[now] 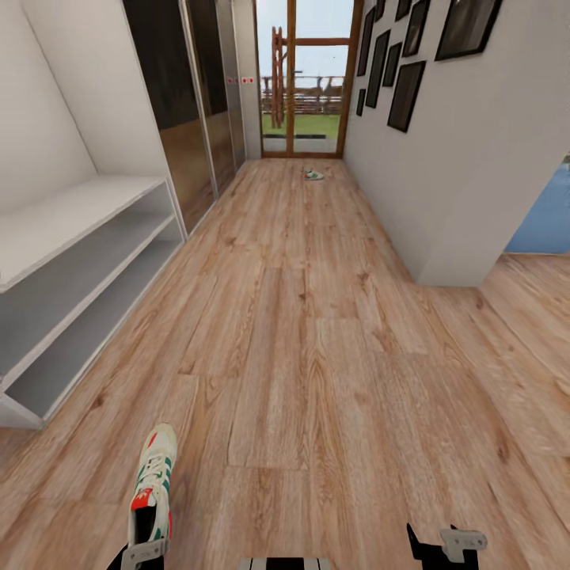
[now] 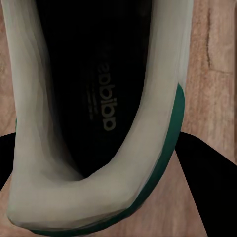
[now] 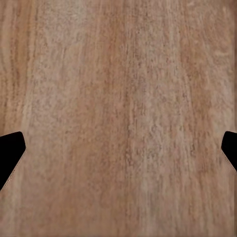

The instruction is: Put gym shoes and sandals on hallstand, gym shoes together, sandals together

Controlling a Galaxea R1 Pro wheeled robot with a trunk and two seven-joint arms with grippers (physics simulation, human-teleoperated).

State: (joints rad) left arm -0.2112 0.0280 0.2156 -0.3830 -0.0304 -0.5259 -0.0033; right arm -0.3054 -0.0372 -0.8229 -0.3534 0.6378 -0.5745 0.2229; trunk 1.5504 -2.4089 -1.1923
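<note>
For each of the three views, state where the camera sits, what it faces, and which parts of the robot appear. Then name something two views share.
Head view: high on the robot, looking down the corridor floor; hallstand at left, both arms at the bottom edge.
Left wrist view: on the left arm, looking into a gym shoe; dark jaws flank it.
Right wrist view: on the right arm, facing bare floor; jaw tips wide apart.
Shared: head and left wrist views show the same shoe.

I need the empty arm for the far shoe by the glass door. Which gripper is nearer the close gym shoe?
Left. The left gripper is at the heel of the near gym shoe, apparently gripping it; the right gripper sits well off to its side, open above the corridor floor.
</note>
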